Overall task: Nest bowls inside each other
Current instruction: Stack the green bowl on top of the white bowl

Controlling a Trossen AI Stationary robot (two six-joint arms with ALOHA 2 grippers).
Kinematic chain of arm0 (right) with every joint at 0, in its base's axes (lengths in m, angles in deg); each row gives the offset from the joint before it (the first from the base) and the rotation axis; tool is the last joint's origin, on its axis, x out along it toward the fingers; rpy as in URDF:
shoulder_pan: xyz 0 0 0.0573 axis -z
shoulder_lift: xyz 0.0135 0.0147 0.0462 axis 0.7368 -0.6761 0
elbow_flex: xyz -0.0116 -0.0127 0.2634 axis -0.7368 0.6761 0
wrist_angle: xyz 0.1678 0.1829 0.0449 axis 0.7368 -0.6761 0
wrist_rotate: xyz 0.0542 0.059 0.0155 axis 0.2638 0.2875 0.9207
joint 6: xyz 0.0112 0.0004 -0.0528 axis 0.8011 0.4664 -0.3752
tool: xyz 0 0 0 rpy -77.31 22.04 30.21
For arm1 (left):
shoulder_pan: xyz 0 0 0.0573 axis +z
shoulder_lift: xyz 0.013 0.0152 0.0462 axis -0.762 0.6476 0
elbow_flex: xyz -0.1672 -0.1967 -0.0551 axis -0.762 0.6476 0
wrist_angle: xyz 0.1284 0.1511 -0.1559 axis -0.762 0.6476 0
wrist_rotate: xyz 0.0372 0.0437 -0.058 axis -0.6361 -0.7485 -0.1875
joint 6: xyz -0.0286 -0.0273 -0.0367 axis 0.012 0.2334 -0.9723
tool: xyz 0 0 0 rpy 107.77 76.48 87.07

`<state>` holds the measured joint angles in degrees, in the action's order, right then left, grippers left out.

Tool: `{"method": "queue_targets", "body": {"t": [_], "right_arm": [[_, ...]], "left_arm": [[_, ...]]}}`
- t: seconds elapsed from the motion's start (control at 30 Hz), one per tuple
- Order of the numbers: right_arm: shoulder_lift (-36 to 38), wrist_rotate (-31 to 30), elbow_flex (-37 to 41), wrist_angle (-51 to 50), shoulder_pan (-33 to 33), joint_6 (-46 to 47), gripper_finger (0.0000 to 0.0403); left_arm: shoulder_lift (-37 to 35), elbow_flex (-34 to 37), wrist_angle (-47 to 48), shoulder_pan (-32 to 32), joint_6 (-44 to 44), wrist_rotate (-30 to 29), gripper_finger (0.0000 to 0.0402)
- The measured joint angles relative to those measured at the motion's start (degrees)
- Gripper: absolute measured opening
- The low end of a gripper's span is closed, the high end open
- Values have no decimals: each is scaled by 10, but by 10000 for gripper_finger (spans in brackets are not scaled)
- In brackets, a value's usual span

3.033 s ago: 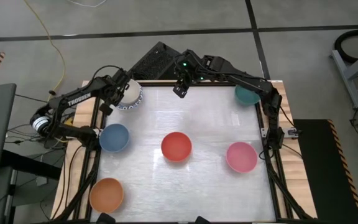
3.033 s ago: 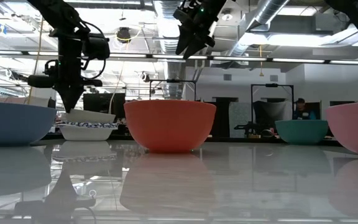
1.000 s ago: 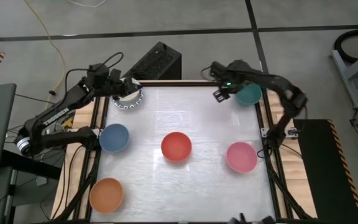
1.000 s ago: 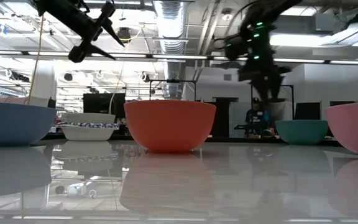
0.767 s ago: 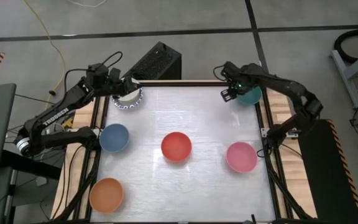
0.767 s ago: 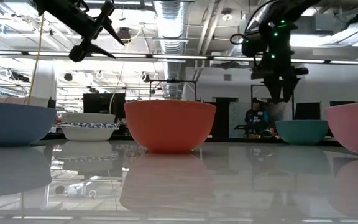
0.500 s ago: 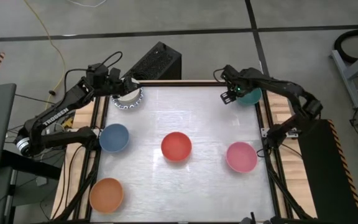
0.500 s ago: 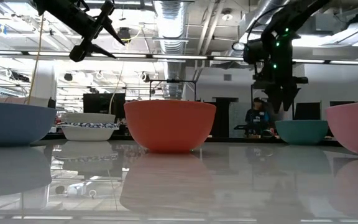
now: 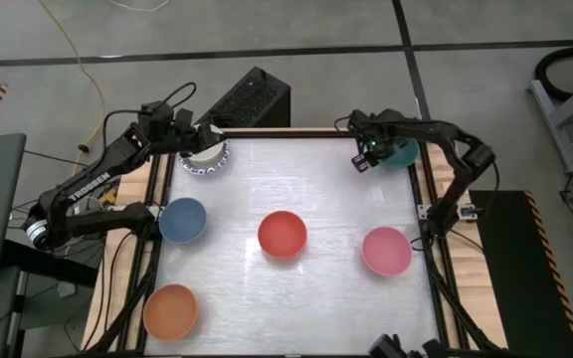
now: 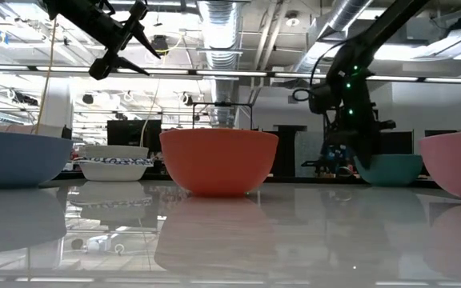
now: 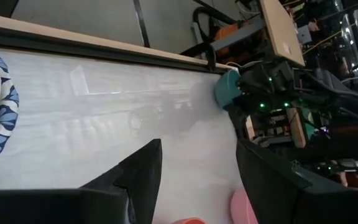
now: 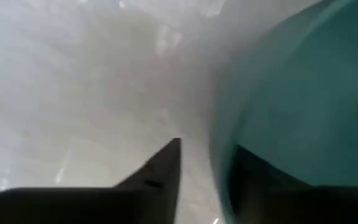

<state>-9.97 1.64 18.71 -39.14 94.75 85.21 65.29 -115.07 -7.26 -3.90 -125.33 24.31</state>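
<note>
Seven bowls show on the white table. The teal bowl (image 9: 401,152) stands at the far right, and a blue-and-white patterned bowl (image 9: 205,157) stands at the far left with a white bowl stacked in it. My right gripper (image 12: 207,149) points down at the teal bowl's left rim, open. One finger is outside the wall and one is inside. My left gripper (image 11: 197,180) hangs open and empty above the patterned bowl. The blue (image 9: 182,220), red (image 9: 283,235), pink (image 9: 386,251) and orange (image 9: 171,310) bowls rest on their bases nearer the front. My right gripper straddles the teal bowl's rim (image 12: 219,168) from above. The inner finger (image 12: 247,171) is close against the wall, and a gap shows beside the outer finger (image 12: 166,165). I cannot tell whether either finger touches the bowl. The bowl sits on the table.
A black box (image 9: 250,97) stands just beyond the table's far edge. Wooden rails (image 9: 436,199) run along the left and right sides. A bare stretch of table lies between the far bowls and the red one.
My right gripper has come down from above the middle of the table's far edge, onto the left side of the teal bowl's rim. The bowls have stayed where they were.
</note>
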Motion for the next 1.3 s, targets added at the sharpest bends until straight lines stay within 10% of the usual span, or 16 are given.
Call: {"method": "queue_targets", "body": {"t": [0.17, 0.53, 0.97, 1.3], "right_arm": [[-3, 40, 0, 1, -5, -5, 19], [48, 84, -64, -17, -118, -119, 8], [49, 170, -240, -34, -284, -380, 8], [48, 229, -277, -27, -322, -403, 8]], "left_arm": [[0, 0, 0, 0, 2, -4, 195], [0, 0, -1, 0, 103, 12, 195], [3, 0, -25, -73, 519, -11, 195], [16, 0, -162, -191, 786, -64, 195]]}}
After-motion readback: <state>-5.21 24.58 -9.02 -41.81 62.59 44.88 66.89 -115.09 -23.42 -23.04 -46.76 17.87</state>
